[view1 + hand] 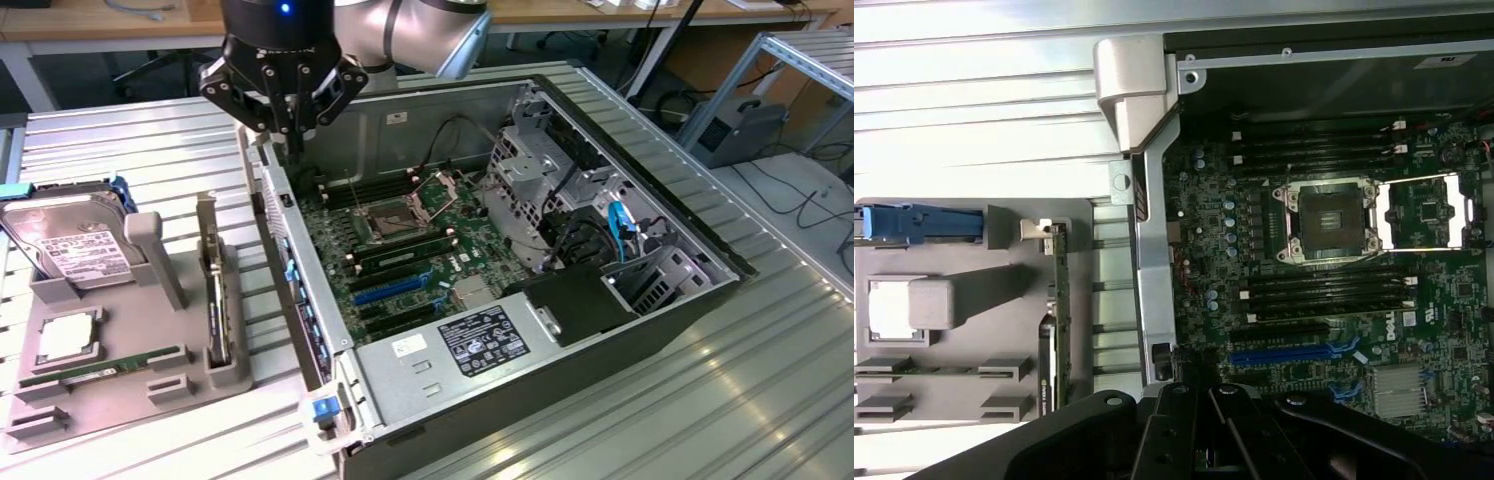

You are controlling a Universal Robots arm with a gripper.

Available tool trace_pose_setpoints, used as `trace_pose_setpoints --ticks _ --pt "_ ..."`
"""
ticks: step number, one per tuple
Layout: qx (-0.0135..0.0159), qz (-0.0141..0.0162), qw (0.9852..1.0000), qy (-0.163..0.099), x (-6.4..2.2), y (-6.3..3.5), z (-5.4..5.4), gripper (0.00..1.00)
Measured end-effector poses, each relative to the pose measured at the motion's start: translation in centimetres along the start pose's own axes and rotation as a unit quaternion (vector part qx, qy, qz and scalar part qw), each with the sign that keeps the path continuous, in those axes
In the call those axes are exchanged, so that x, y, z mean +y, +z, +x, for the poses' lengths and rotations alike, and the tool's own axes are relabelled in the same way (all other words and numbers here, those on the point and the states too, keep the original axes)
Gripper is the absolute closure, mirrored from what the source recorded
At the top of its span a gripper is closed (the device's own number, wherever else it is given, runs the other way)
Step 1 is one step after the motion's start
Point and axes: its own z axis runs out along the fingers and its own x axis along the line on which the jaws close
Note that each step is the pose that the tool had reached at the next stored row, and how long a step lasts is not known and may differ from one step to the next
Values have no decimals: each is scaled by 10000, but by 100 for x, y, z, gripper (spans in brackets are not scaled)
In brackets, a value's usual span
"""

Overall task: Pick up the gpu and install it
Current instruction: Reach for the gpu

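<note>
End effector [287, 132] closed, gripping nothing, above corner rim of open computer case [400, 125], at case's 11 o'clock in exterior view. gpu [212, 290] upright on edge in grey holder [127, 395] on table [147, 140], at case's 9 o'clock, just beside side rim. Hard drive [74, 245] at holder's 11 o'clock. Bare table at holder's 12 o'clock.
</note>
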Motion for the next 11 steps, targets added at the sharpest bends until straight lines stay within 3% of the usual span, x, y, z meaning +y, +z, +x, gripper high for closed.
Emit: trace_pose_setpoints --ticks 11 --pt "0 0 10000 0 -2 0 22 89"
